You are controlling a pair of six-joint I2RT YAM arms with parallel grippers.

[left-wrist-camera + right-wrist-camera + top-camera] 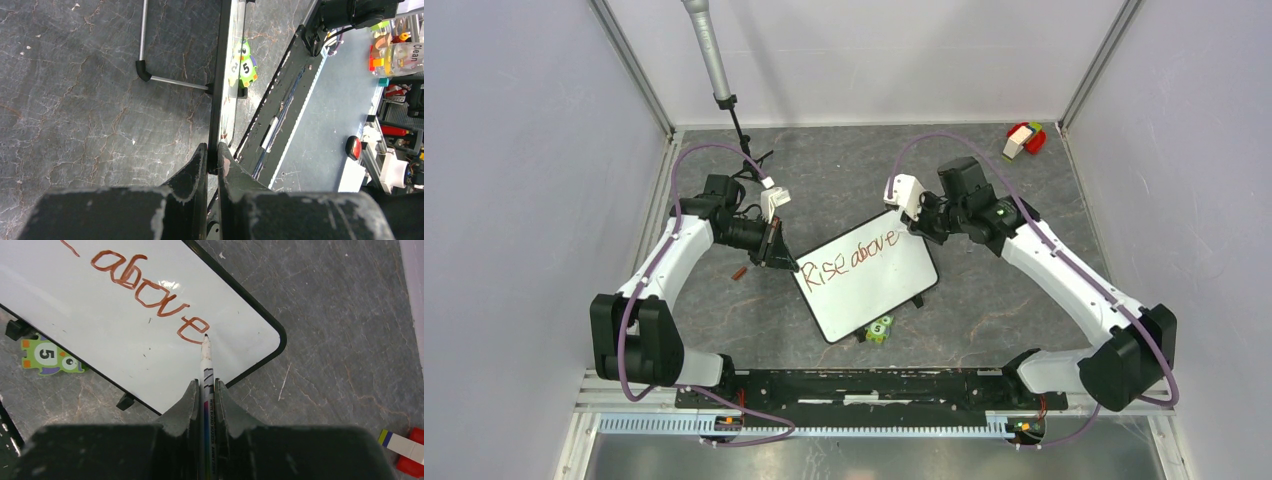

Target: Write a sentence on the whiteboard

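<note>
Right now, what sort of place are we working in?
Probably a robotics lab test booth: plain white walls box in a dark marbled table, a black mounting rail runs along its near edge, and bottles and gear clutter the space just beyond it.

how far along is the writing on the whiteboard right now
Done: "Rise above" stands in reddish-brown lettering in one line on the whiteboard. In hand: the right gripper is shut on the marker, its tip at the end of the last "e"; the left gripper clamps the board's edge. Left: probably more words, since the phrase has no ending and the board's lower half is blank.
</note>
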